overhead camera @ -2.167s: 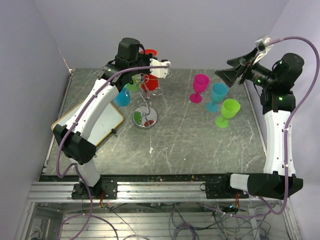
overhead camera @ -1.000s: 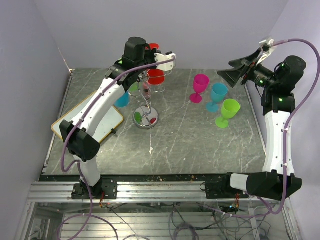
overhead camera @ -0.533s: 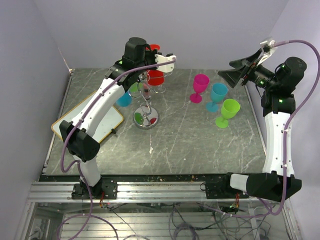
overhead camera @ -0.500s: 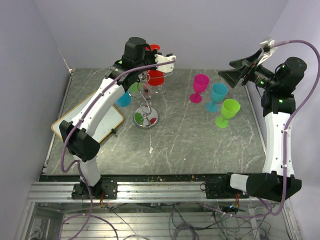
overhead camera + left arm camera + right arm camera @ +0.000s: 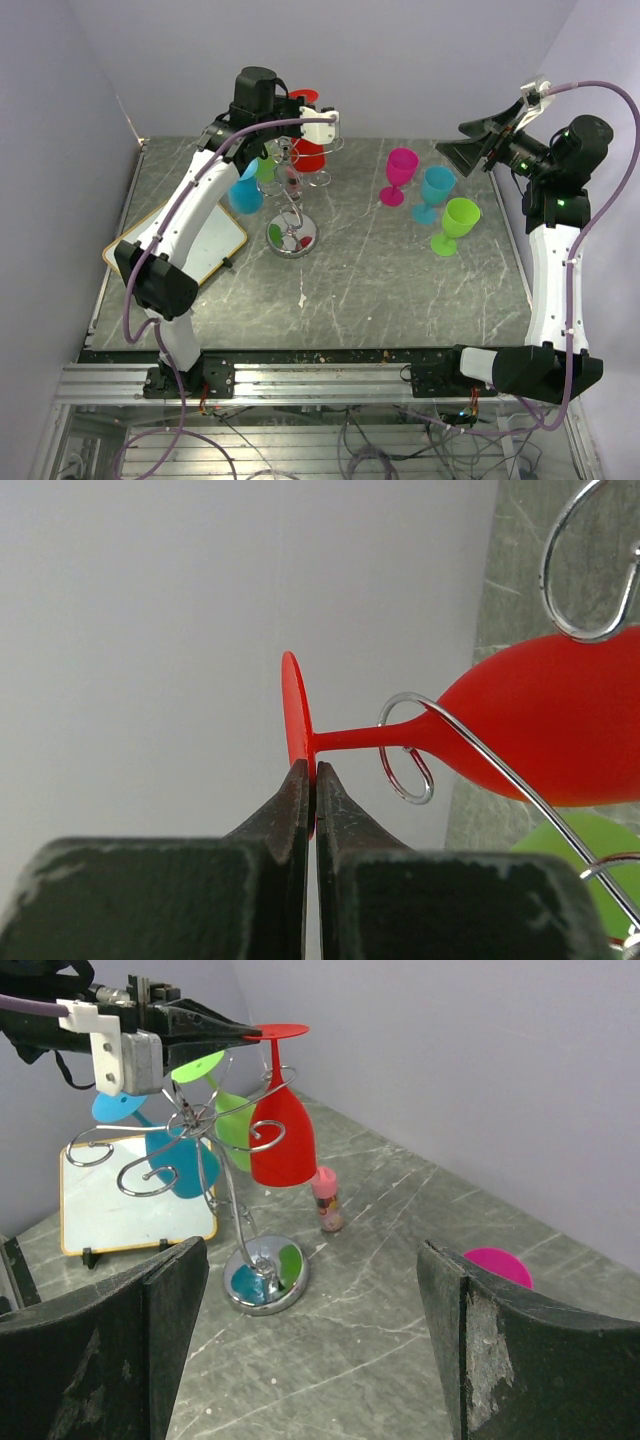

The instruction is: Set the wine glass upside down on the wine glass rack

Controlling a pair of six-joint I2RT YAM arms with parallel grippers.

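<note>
Six glasses in play, count them: one red, one pink, two blue, two green. One rack (image 5: 292, 238), one white board (image 5: 222, 246), one small pink bottle (image 5: 327, 1200) standing just behind the rack's disc base.

Three glasses are up on the rack, bowls down. The red glass (image 5: 282, 1135) hangs at the far side with its stem running between the curled wire arms and its foot on top. A blue glass (image 5: 244, 192) and a green glass (image 5: 266, 168) hang on the left side. The left gripper (image 5: 309, 780) is pressed together, pinching the rim of the red glass's foot. Whether the foot already bears on the wire is hard to say from here.

Over on the right, three stand upright in a close cluster: pink glass (image 5: 400, 172), second blue (image 5: 436, 190), second green (image 5: 458, 222). The right gripper (image 5: 455, 138) hangs high above them, spread wide, holding nothing.

The desk (image 5: 380, 285) is dark grey marble with pale veins, boxed in by lilac walls (image 5: 420, 50) at the back and both sides. The board lies askew against the left edge. A broad stretch of bare stone runs between the rack and the standing three, and all along the near edge in front of the arm bases
</note>
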